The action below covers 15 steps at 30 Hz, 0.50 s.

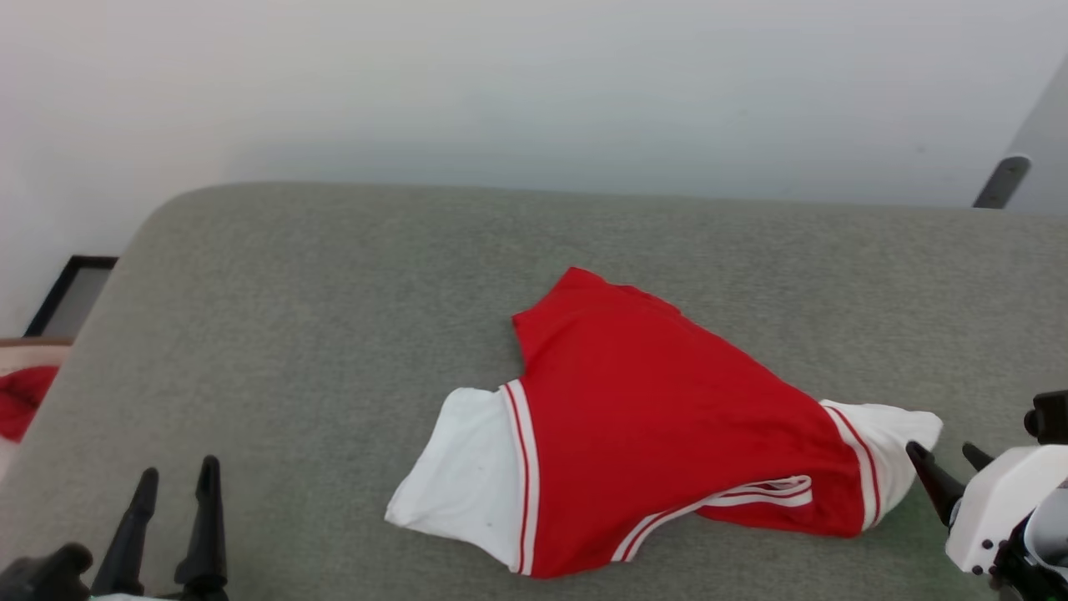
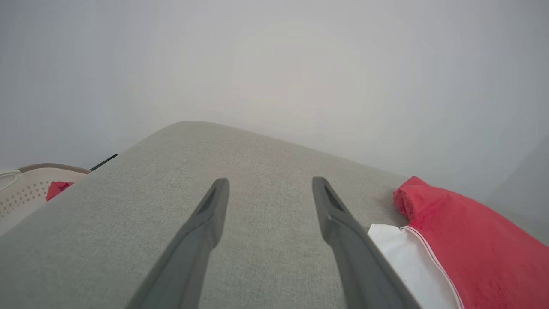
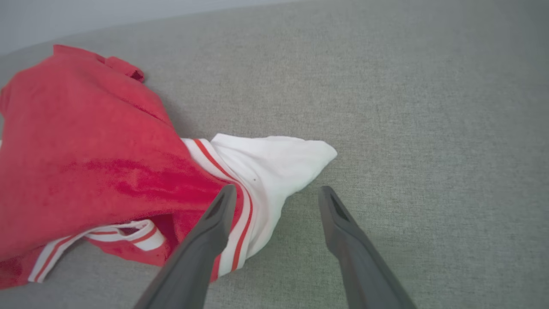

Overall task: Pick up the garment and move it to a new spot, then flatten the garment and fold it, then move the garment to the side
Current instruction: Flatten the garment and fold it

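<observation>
Near the grey cushion's (image 1: 334,317) front edge | the garment (image 1: 659,417) is spread rumpled | left gripper (image 1: 178,466) jaws are held apart | right gripper (image 1: 941,448) jaws are parted beside its white tip

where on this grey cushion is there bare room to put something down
Bare: the strip of grey cushion between the left claw and the garment, and the band behind the garment up to the far edge. Crowded: the near right, where the right claw sits at the garment's white end.
</observation>
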Available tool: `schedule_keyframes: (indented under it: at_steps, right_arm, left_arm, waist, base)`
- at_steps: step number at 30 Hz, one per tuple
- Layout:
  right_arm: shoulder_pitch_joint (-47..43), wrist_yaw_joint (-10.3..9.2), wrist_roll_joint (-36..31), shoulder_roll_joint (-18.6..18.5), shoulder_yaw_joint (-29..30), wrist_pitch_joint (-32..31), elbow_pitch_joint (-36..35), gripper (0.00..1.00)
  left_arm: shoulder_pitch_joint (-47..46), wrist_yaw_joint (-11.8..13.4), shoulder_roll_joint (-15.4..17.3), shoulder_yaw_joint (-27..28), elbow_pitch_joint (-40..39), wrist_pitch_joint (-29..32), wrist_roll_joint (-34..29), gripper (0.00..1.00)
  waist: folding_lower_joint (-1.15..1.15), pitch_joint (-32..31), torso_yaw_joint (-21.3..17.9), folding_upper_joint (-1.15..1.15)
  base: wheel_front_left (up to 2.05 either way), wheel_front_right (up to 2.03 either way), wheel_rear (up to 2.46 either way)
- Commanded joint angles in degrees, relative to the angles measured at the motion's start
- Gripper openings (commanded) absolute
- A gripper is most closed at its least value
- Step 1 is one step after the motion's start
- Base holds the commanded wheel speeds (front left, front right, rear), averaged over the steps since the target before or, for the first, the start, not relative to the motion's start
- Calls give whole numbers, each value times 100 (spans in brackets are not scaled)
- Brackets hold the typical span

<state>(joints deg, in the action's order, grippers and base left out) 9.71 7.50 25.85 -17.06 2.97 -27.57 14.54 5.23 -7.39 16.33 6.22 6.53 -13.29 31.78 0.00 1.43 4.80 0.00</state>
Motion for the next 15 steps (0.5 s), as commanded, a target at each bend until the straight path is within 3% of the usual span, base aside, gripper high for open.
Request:
schedule_keyframes:
  at_steps: [1,8,15]
  right_arm:
    - [-56,-2,-62,53,-2,1,-140,100]
    - [-239,-2,-84,298,140,219,-773,100]
    - [-408,-2,-149,605,212,871,-1330,100]
  left_arm:
    - [-16,-13,78,-52,-71,93,99,100]
    - [-221,-13,456,-381,-409,907,514,100]
    - [-649,34,891,-600,-743,2409,1111,100]
  waist:
    - [0,-19,-150,0]
    - [0,18,-416,0]
    - [0,151,-621,0]
  base:
    - [0,0,0]
    - [0,0,0]
    - [0,0,0]
